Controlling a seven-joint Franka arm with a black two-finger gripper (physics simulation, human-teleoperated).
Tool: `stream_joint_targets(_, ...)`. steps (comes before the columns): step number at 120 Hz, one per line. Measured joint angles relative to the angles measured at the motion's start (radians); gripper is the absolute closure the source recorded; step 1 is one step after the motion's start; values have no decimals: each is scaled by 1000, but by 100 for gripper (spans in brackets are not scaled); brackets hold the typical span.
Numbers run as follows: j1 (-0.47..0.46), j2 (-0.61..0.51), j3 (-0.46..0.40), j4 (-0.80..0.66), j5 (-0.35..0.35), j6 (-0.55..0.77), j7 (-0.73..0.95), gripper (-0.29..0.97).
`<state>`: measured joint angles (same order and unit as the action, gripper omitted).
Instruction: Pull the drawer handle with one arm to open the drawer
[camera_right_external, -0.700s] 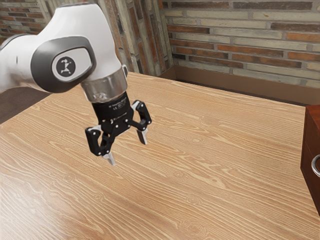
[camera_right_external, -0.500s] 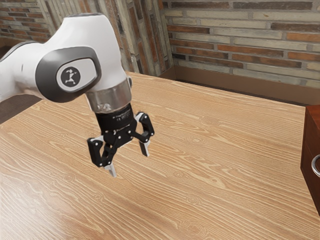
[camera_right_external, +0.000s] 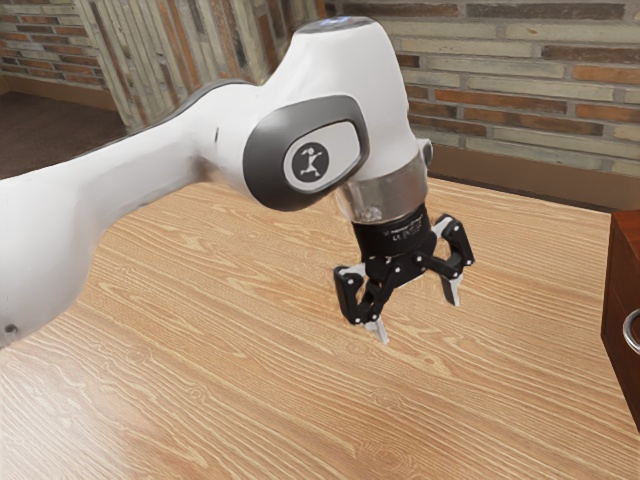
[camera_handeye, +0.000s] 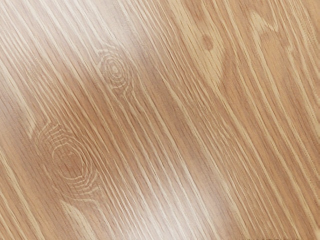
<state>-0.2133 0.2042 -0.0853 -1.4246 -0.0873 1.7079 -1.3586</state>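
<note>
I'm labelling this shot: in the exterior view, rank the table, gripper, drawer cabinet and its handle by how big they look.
1. table
2. gripper, open
3. drawer cabinet, cut off at the view's right edge, so its place against the gripper is unsure
4. handle

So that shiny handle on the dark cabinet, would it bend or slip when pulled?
The handle looks like a curved metal bar, so probably stiff. Its shine suggests it could be a bit slippery. The cabinet looks blocky, so tipping seems unlikely.
</note>
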Motion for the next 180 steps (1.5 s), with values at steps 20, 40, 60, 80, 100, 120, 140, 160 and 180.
stream_joint_targets(20, -13, 104, -39, 92, 1, 81, 38, 0)
stream_joint_targets(40, -12, 151, -60, 124, 4, 149, 67, 0)
stream_joint_targets(60, -69, 44, -55, -3, 9, 218, 85, 0)
stream_joint_targets(80, -86, 29, -54, -21, 11, 279, 98, 0)
stream_joint_targets(100, -99, 81, -61, 17, 10, 320, 109, 0)
stream_joint_targets(120, -104, 101, -62, 25, 10, 352, 117, 0)
stream_joint_targets(140, -109, 133, -63, 42, 9, 383, 125, 0)
stream_joint_targets(160, -111, 143, -75, 48, 10, 405, 130, 0)
stream_joint_targets(180, -114, 163, -77, 64, 10, 420, 134, 0)
